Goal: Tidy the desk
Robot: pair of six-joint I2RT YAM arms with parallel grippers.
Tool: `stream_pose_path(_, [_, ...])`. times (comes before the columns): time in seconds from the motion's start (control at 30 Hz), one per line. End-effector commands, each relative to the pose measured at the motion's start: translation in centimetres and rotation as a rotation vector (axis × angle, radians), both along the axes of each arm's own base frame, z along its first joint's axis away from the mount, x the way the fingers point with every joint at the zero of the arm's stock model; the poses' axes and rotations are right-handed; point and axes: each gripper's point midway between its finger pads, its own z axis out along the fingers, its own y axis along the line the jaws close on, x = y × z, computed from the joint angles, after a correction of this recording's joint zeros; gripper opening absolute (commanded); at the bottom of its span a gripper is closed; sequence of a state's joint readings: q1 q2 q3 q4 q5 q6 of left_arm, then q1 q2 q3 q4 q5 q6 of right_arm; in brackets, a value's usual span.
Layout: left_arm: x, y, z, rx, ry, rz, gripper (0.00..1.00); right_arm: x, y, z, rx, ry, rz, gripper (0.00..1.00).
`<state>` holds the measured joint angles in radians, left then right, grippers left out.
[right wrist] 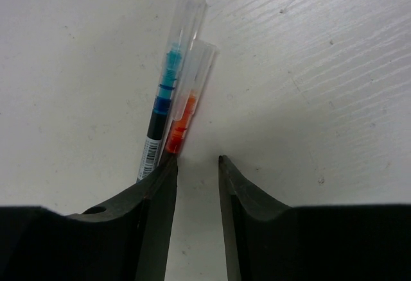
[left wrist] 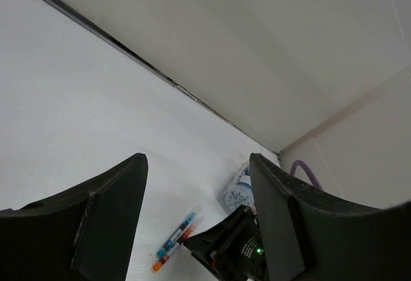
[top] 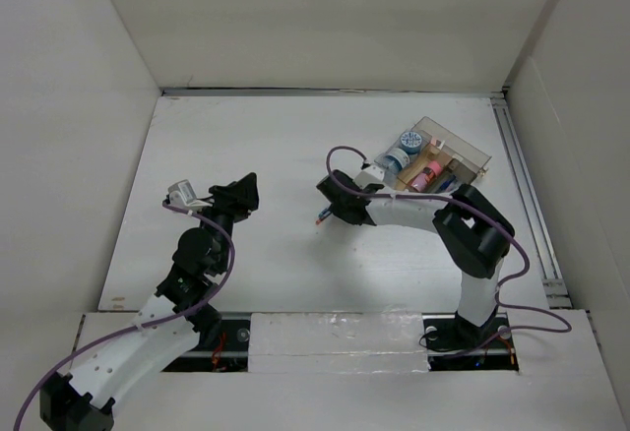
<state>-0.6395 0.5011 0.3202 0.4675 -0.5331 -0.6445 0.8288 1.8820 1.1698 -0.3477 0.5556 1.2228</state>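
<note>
Above the arms, desk surface: it lay white and flat between wall panels, a metal rail along its right edge.
Top view, clear box: stood far right on the surface, near the rail.
Top view, two pens: lay mid-surface, just at the right fingers.
Left wrist view, left fingers: were wide apart, nothing between them.
Right wrist view, right fingers: were slightly apart, gap empty; blue pen and orange pen lay together at one fingertip.

Robot lab test cell, white panel walls, matte white desk w/ metal rail, 2 bolted arms
</note>
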Motion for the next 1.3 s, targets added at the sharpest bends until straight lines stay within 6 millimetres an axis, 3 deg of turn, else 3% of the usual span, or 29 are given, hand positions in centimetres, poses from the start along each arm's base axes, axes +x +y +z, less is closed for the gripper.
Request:
stream_pose_path(0.0, [-0.1, 0.2, 2.2, -0.031, -0.054, 0.008, 0.61, -0.4, -1.8, -1.3, -0.078, 0.038, -0.008, 0.37])
stream_pose_path(0.13, [-0.2, 0.2, 2.2, -0.033, -0.055, 0.007, 0.61, 0.3, -1.3, 1.1, -0.032, -0.024, 0.000, 0.26])
stream_pose_path(0.2, [-0.1, 0.2, 2.2, -0.031, -0.053, 0.007, 0.61, 0.5, -1.1, 2.6, -0.011, -0.051, 0.005, 0.26])
stream_pose_path(0.4, [-0.1, 0.2, 2.3, -0.032, -0.054, 0.006, 0.61, 1.2, -0.6, 4.3, 0.002, -0.086, 0.022, 0.28])
stream_pose_path(0.7, [-0.1, 0.2, 2.1, -0.031, -0.051, 0.008, 0.61, 2.0, -0.3, 1.8, -0.042, -0.049, 0.023, 0.32])
stream_pose_path(0.9, [0.0, 0.1, 2.1, -0.028, -0.049, 0.005, 0.61, 2.9, 0.7, 2.4, -0.001, -0.072, 0.048, 0.29])
stream_pose_path(1.27, [0.0, 0.1, 2.1, -0.027, -0.049, 0.005, 0.61, 2.6, 0.8, 3.0, 0.019, -0.088, 0.073, 0.27])
